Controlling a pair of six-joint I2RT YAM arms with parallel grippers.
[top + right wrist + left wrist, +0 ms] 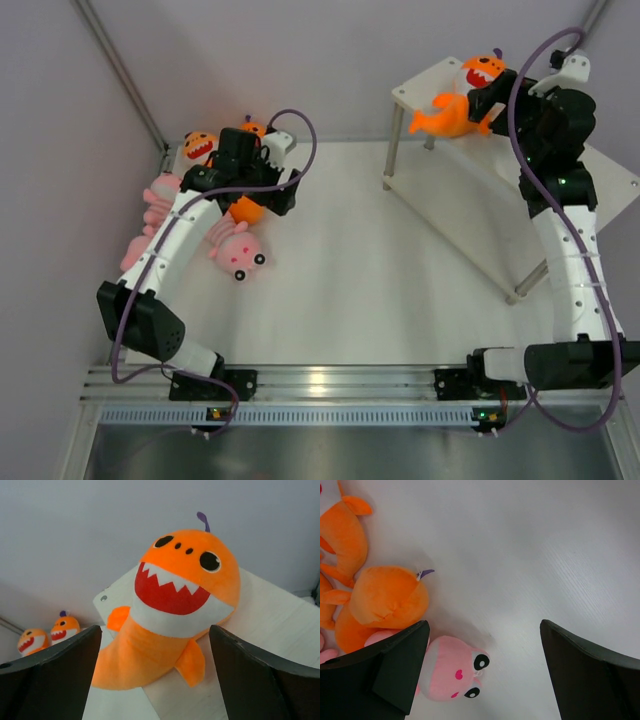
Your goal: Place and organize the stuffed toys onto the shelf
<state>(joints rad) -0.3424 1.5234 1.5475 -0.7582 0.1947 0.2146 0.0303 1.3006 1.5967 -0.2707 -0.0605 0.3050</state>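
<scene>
Far left of the table [380, 270] lies the heap not yet shelved: pink plushes [155, 200] by the wall, two small sharks [200, 146] at the back, an orange shark [247, 209] half under the arm, and a big-eyed pink plush [240, 255] nearest the middle.

The left claw [245, 160] hangs over the heap's edge, jaws wide, nothing btwn them. In the wrist view one finger [395, 675] sits over the orange shark [385, 600] and the big-eyed pink plush [452, 667] together; the other is over bare table. Risk: closing from here would prob. nip two toys at once, or just a fold of fur, and either could slip out on the way across.

On the right stands the shelf [600, 175], set at an angle. One shark on the shelf [455, 112] lies at the far left end of the top board, mouth toward the wrist cam. The right claw [155, 630] is right at it, jaws wide either side, not pinching as far as I can tell.

Main worry: the tail hangs past the board's edge. A brush from a finger as the arm pulls off, or fur snagging on it, could tip the toy over the edge. It also lies slantwise across the board, eating room the other toys need
</scene>
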